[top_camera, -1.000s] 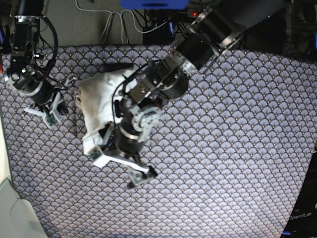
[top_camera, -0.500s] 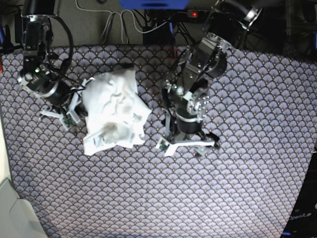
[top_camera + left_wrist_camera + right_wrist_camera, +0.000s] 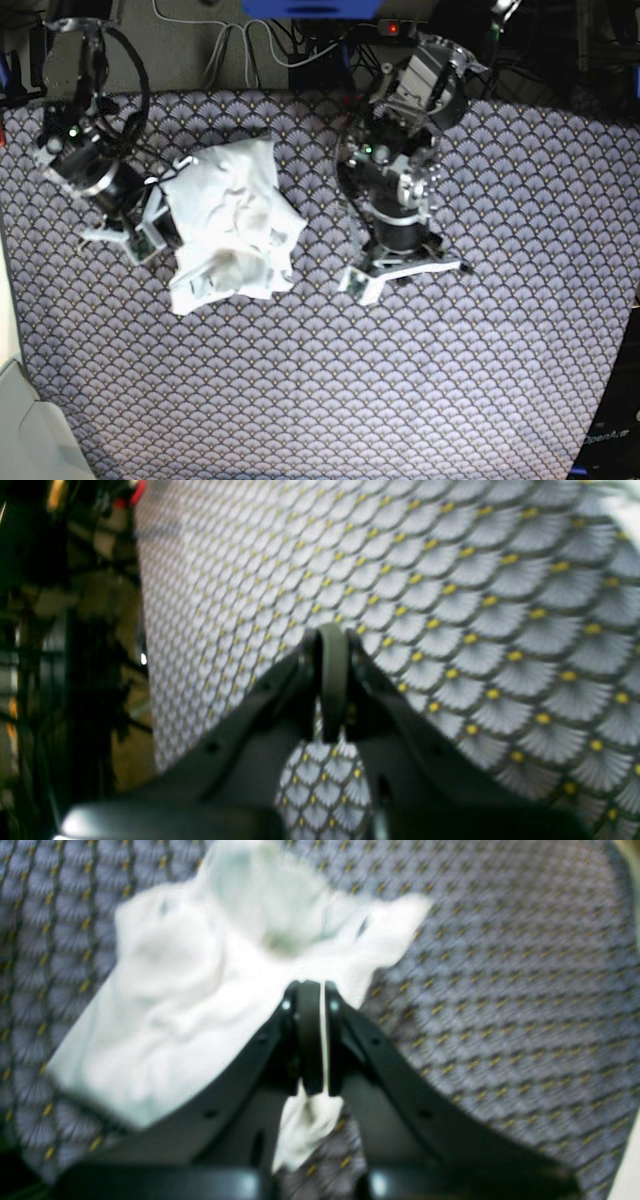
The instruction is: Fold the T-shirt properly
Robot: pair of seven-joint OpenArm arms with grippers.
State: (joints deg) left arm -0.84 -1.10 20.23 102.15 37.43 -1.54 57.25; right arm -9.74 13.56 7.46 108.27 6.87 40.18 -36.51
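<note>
T-shirt [image 3: 229, 228] lies bunched in a rough packet, edges untidy; both claws closed, gripping nothing.

Both wrist views are blurred. In the right wrist view, the soft wrinkled white T-shirt [image 3: 200, 1005] is partly hidden behind the dark right gripper [image 3: 311, 1040]. In the left wrist view, the purple fan-patterned tablecloth [image 3: 450, 605] is cut off by the frame edges.
</note>
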